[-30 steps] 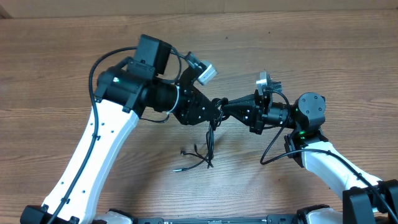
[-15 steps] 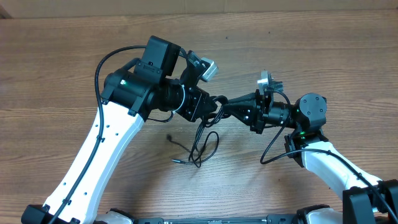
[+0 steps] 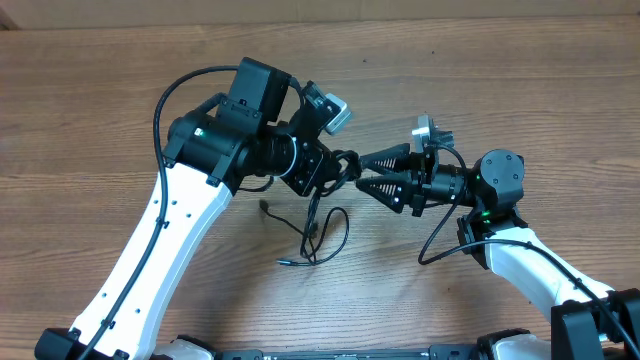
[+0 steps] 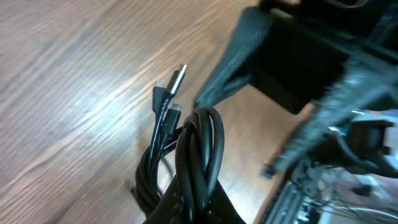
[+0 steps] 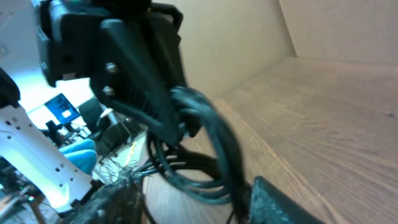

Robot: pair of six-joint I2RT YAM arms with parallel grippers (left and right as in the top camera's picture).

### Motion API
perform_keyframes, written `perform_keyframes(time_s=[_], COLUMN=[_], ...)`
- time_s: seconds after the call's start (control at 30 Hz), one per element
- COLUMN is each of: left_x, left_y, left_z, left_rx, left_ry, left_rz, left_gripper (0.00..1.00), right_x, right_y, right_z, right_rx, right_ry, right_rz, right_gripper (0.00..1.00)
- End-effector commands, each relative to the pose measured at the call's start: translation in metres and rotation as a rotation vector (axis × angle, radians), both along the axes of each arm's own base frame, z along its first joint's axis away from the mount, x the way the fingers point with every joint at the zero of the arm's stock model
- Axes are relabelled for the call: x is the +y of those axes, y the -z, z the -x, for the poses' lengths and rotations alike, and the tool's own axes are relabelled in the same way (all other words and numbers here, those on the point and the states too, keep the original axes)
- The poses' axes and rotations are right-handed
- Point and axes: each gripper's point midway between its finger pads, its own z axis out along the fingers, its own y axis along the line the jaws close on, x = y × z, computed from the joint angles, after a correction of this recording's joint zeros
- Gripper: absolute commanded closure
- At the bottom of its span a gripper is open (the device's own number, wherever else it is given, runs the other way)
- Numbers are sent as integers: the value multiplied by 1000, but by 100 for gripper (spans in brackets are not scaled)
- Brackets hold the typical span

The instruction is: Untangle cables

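Note:
The cables [image 3: 327,232] are thin black cords hanging from my left gripper [image 3: 341,168] above the table, where they form a loop. Small plug ends [image 3: 264,205] hang off to the left of the loop. My left gripper [image 4: 200,210] is shut on a looped bundle of the cables [image 4: 200,146], and metal-tipped plugs [image 4: 178,77] stick out beyond it. My right gripper [image 3: 362,172] stands open just right of the left one, its two fingers spread on either side of the bundle. In the right wrist view the cables [image 5: 211,134] run between the right fingers [image 5: 283,202] without being pinched.
Both arms meet above the middle of the wooden table [image 3: 520,90]. A thicker black wire [image 3: 440,240] loops from the right arm. The arm bases stand at the near edge.
My right gripper has opened and let go of the cables. My left gripper has shut on the bundle. The loose strands hanging above the table have shifted left into a wider loop.

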Motion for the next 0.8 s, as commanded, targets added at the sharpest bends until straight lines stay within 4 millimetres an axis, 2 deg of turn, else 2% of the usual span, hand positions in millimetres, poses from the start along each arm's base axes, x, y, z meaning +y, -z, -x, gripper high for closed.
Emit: perform_keyframes(time_s=[0.0, 0.07, 0.2, 0.43, 0.63, 0.77], left_x=[18, 24, 24, 24, 46, 48], left_y=[3, 5, 3, -2, 3, 5], left_z=[-18, -22, -26, -36, -48, -46], left_rx=[-24, -13, 10, 128, 270, 393], left_ry=[-163, -226, -290, -530, -941, -1117], left_rz=[-95, -114, -92, 3, 58, 129], left_gripper=[96, 96, 96, 96, 95, 96], right_x=[0, 0, 0, 0, 0, 0], right_y=[-1, 2, 5, 5, 5, 4], right_z=[1, 0, 0, 0, 0, 0], right_rx=[7, 26, 45, 80, 151, 207], right_ry=[-3, -3, -3, -3, -6, -10], right_rz=[2, 6, 10, 3, -11, -22], right_gripper=[32, 23, 16, 14, 14, 14])
